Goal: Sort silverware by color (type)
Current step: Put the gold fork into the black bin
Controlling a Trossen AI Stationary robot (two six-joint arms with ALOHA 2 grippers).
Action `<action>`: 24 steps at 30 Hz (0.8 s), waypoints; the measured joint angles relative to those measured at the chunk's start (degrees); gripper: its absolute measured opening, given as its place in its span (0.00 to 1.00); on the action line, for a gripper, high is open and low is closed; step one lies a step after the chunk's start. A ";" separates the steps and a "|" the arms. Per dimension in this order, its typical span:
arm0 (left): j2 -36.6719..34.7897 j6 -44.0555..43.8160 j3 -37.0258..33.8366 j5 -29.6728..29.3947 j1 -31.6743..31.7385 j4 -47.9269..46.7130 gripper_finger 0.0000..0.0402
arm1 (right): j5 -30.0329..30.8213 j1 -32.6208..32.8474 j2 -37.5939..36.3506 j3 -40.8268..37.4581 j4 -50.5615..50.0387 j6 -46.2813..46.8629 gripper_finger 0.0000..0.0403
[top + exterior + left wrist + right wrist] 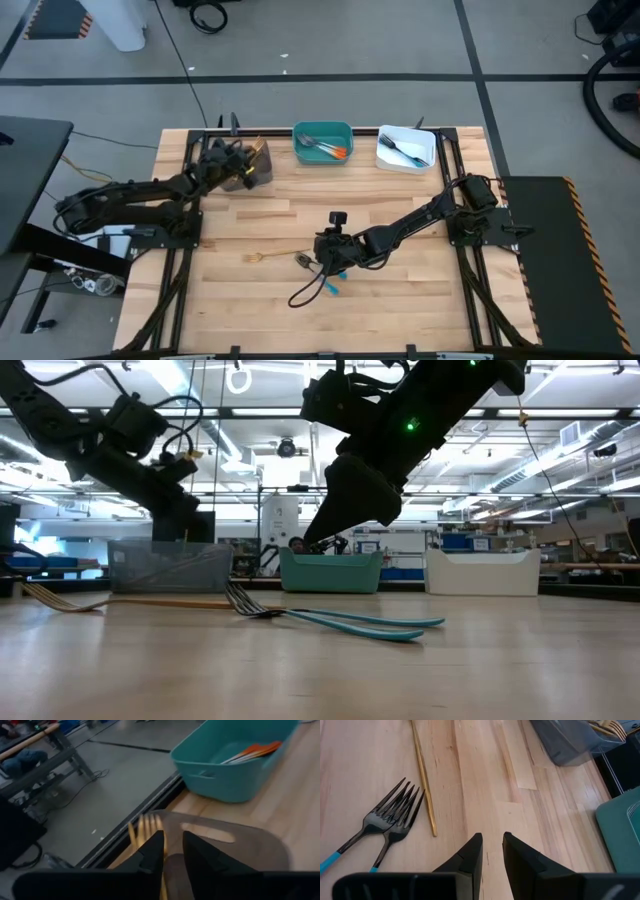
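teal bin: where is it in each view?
High: teal bin at the table's far edge, centre, orange-handled pieces inside.
Low: centre background, behind the forks.
Left wrist: upper right.
Right wrist: corner at the right edge.
Shared landmark: grey bin beside it.

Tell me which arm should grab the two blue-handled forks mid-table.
Right. Its claw hovers beside the blue-handled forks, holding nothing; the left claw is over the grey bin with a gold fork.
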 joint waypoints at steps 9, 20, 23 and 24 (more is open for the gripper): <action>-8.37 -1.61 0.00 0.17 -8.16 -9.85 0.17 | 0.00 0.00 0.00 0.00 -0.04 -0.02 0.21; -10.23 -8.04 0.00 5.01 -19.25 -18.31 0.17 | -0.23 0.00 0.01 0.00 -0.67 -0.22 0.21; -10.23 -11.42 0.00 10.10 -22.53 -20.43 0.17 | -0.17 0.00 0.00 0.00 -2.00 0.13 0.21; -10.20 -12.89 0.00 11.61 -23.68 -20.93 0.17 | -0.17 0.00 0.00 0.00 -2.29 0.48 0.21</action>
